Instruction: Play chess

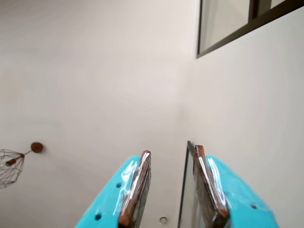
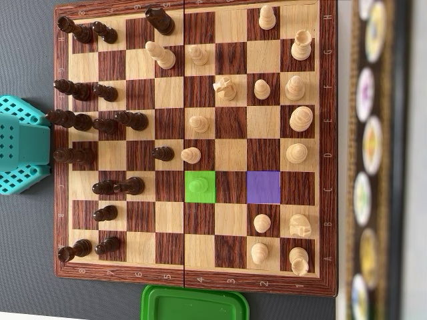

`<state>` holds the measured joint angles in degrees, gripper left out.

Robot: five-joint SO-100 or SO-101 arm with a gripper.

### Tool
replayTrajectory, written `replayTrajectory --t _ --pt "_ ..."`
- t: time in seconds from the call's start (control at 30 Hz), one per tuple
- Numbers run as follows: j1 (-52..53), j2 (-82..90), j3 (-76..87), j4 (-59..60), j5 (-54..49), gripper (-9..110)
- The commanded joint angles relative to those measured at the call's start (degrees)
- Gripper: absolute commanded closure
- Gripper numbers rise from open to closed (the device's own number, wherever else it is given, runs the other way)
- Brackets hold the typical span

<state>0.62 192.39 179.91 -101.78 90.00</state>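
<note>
- Wrist view aimed up at a pale wall and ceiling; turquoise gripper (image 1: 171, 154) with jaws apart, nothing between them.
- Overhead: board (image 2: 193, 280) lying on the grey table (image 2: 27, 253), dark pieces (image 2: 100, 123) crowded left, light pieces (image 2: 297, 120) right.
- Green square (image 2: 200, 187) covering a pawn, purple square (image 2: 265, 187) two files right, same row.
- Turquoise arm base (image 2: 23, 145) touching the board's left edge.
- Green lid (image 2: 195, 304) just below the board.
</note>
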Motion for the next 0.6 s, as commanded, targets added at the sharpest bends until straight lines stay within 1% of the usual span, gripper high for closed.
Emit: replayTrajectory --t 0.0,0.17,0.57 --pt "-0.4 -0.5 1.1 -1.6 -1.8 87" --pt "-1.1 -0.5 1.1 -1.7 -3.6 87" --pt "-1.8 -0.5 1.1 -1.6 -3.4 88"
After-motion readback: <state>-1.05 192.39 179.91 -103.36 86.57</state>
